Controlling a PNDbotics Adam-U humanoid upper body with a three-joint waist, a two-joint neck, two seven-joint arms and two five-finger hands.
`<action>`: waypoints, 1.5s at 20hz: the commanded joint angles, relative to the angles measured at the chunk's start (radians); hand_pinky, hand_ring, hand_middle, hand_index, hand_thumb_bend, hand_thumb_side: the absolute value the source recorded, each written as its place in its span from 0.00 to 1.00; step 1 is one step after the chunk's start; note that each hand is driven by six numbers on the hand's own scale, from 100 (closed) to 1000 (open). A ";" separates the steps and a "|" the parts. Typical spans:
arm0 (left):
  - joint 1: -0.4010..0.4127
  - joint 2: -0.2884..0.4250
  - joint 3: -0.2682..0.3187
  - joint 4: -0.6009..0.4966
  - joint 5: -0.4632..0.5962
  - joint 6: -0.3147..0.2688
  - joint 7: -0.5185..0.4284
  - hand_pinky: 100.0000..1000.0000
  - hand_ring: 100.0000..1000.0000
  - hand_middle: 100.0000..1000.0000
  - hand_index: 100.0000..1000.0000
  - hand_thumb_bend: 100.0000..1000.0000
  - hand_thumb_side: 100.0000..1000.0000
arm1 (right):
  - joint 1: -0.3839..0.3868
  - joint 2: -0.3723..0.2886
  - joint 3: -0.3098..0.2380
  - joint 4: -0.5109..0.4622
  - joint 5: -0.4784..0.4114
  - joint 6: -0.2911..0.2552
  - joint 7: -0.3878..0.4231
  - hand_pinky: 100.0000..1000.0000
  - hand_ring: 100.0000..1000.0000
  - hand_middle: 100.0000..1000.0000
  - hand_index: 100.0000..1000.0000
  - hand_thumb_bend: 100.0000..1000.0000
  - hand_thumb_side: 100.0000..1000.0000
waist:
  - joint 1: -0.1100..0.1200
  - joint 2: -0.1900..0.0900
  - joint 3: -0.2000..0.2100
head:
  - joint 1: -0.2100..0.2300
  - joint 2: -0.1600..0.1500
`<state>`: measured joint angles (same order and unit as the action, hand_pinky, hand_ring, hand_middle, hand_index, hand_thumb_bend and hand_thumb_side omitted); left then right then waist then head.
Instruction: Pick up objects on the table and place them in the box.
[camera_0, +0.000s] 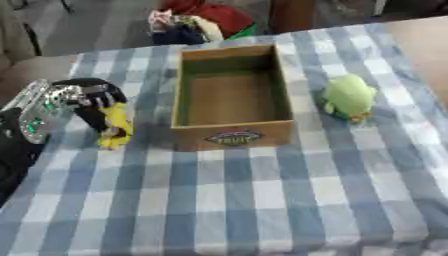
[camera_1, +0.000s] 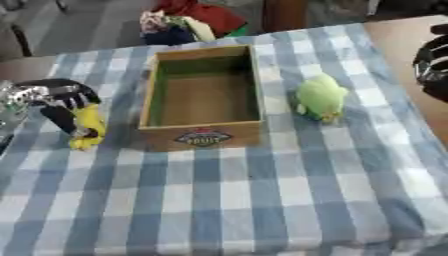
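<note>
Checked tablecloth (camera_0: 262, 200) lies bare at the near edge. By the table's left edge the left hand (camera_0: 87, 102) curls its fingers round a yellow toy (camera_0: 115, 127), beside the empty box (camera_0: 232, 131). Next: lift it over the wall. A green toy (camera_0: 348, 96) waits right.

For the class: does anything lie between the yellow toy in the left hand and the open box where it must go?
Nothing visible does. The left hand grips the yellow toy just left of the box; only bare checked cloth separates them.

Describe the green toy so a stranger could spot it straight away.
Find the open wooden box in the middle of the blue checked tablecloth. The green toy sits alone just right of it. It is soft, rounded and pale green, unlike the yellow toy left of the box.
</note>
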<state>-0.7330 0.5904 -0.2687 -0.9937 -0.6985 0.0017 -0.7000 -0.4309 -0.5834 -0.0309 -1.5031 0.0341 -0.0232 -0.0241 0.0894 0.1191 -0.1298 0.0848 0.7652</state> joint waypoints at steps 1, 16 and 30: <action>-0.008 0.030 0.001 0.002 -0.036 -0.002 -0.008 0.61 0.55 0.60 0.75 0.32 0.00 | -0.012 -0.016 -0.011 -0.008 0.003 -0.001 0.000 0.52 0.59 0.56 0.76 0.00 0.00 | -0.007 -0.014 0.001 | -0.004 0.005; -0.084 0.000 0.048 -0.166 0.026 0.034 0.152 0.52 0.39 0.43 0.65 0.19 0.00 | -0.013 -0.014 -0.006 -0.004 0.003 -0.003 0.004 0.52 0.59 0.56 0.77 0.00 0.00 | -0.012 -0.018 0.005 | -0.004 0.005; -0.267 -0.285 -0.027 -0.094 -0.054 -0.015 0.256 0.54 0.40 0.43 0.65 0.22 0.00 | -0.034 0.027 0.061 0.010 0.014 -0.010 0.073 0.52 0.59 0.55 0.77 0.00 0.00 | -0.024 -0.027 -0.058 | 0.041 0.005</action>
<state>-0.9706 0.3120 -0.2947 -1.0871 -0.7411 -0.0068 -0.4567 -0.4471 -0.5439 0.0283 -1.4878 0.0407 -0.0307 0.0394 0.0724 0.1086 -0.1901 0.1194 0.7652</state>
